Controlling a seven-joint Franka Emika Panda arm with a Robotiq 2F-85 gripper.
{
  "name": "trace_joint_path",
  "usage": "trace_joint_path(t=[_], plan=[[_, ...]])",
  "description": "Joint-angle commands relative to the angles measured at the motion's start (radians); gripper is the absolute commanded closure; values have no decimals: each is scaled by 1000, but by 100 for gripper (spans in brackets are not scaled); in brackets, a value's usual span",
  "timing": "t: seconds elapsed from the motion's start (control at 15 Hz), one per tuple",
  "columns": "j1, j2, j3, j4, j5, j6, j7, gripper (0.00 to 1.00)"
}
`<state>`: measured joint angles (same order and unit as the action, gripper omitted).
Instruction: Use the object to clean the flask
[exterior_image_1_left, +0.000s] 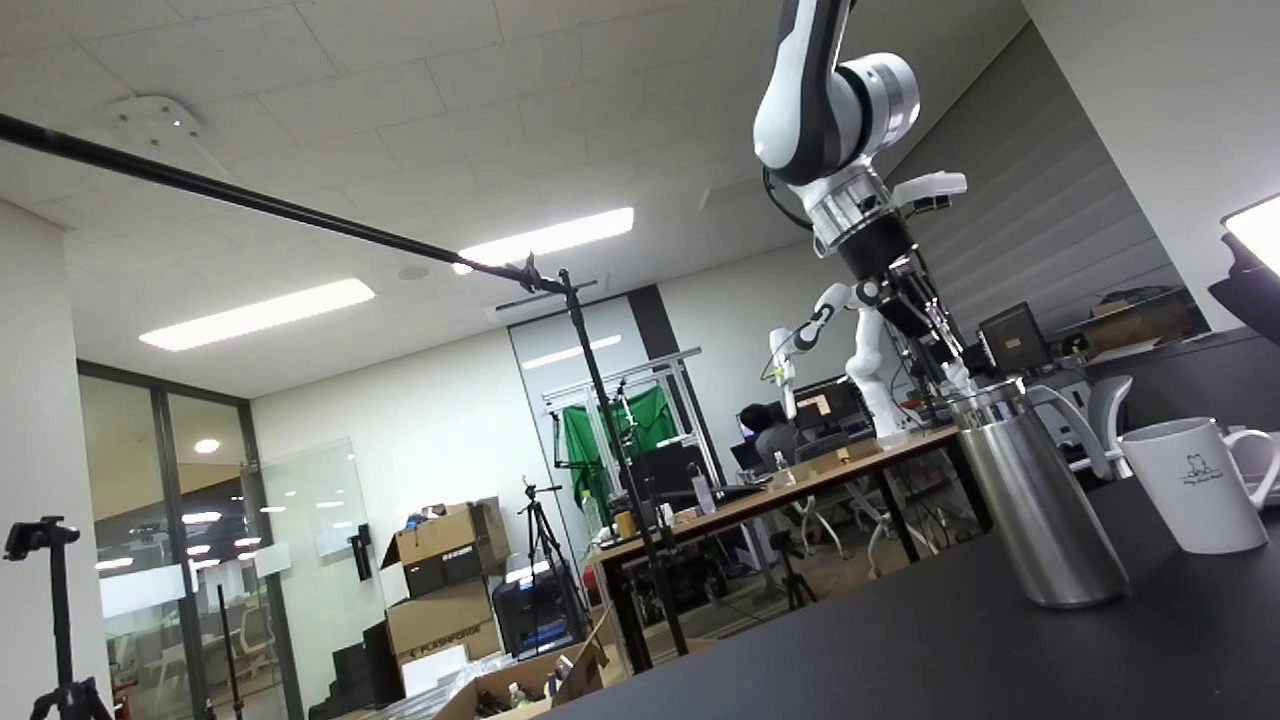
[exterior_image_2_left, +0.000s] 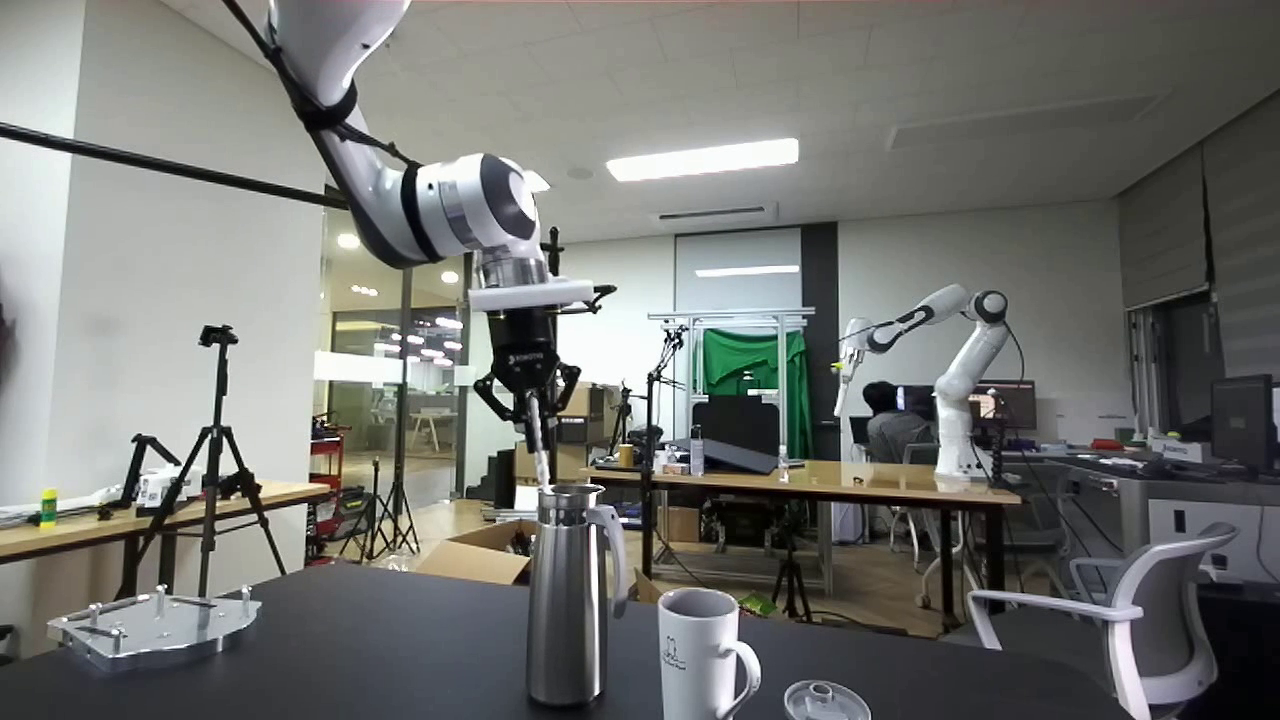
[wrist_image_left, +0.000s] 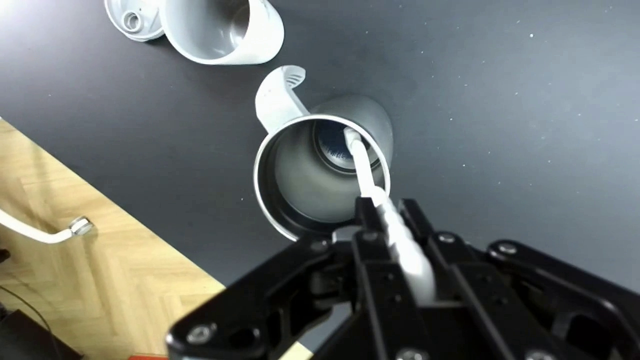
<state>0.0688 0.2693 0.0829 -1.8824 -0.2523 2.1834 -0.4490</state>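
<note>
The flask is a tall brushed-silver cylinder with a pale handle, standing upright and open-topped on the black table, in both exterior views (exterior_image_1_left: 1045, 510) (exterior_image_2_left: 567, 610) and in the wrist view (wrist_image_left: 370, 112). My gripper (wrist_image_left: 384, 202) is above its mouth, also seen in both exterior views (exterior_image_1_left: 945, 342) (exterior_image_2_left: 537, 435). It is shut on the thick handle of the object, a long white stick (wrist_image_left: 364, 170). The stick (exterior_image_2_left: 542, 462) slants down through the mouth into the flask. Inside, dark blue bristles show near its far end at the bottom; the flask wall partly hides them.
A white mug (exterior_image_2_left: 692, 650) (wrist_image_left: 267, 37) stands beside the flask on its handle side. A clear lid (exterior_image_2_left: 822, 702) (wrist_image_left: 135, 20) lies beyond the mug. A clear plate with posts (exterior_image_2_left: 155, 630) sits on the table. A table edge (wrist_image_left: 125, 212) runs near the flask.
</note>
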Motion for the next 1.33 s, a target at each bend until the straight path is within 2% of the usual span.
trace_joint_path(t=[0.0, 0.33, 0.6, 0.93, 1.27], plan=[[9, -59, 2, 26, -31, -31, 22, 96], [8, -151, 3, 65, -33, -55, 3, 96], [7, -171, 0, 65, -31, -41, 11, 96], [3, -115, 0, -15, -9, 51, 23, 96], [5, -40, 4, -39, -16, 75, 26, 96]])
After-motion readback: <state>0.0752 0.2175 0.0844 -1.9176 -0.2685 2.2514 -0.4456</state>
